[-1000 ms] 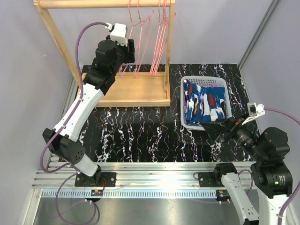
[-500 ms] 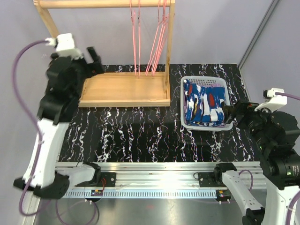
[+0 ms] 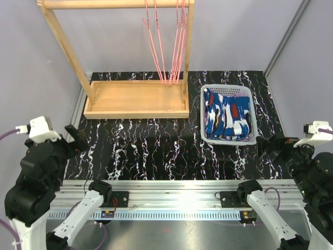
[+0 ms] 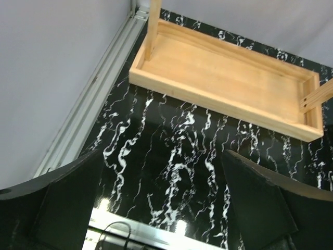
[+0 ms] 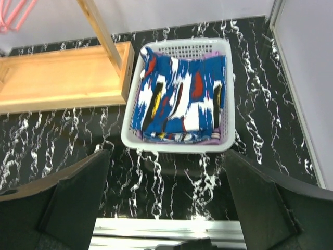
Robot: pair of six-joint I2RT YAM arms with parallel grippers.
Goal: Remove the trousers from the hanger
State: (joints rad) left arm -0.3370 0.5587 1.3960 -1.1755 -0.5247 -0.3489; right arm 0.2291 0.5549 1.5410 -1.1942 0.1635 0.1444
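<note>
Blue-splashed trousers point(image 3: 227, 117) over lilac pair point(image 5: 208, 141) in basket point(image 3: 229, 141), at right; hangers point(image 3: 169, 52) bare, top centre; left gripper point(image 4: 164, 198), right gripper point(image 5: 166, 192) spread wide, empty; task seemingly done.

Deep-blue trousers point(image 5: 179, 99), splashed white, red, yellow and black, in a white basket point(image 5: 177, 148). Peeking out beneath, a sliver of plain lilac trousers point(image 5: 212, 140). Black surface point(image 3: 156, 151) veined with white marbling. Honey-toned wooden rack point(image 3: 135, 99), pink hangers point(image 3: 177, 47).
</note>
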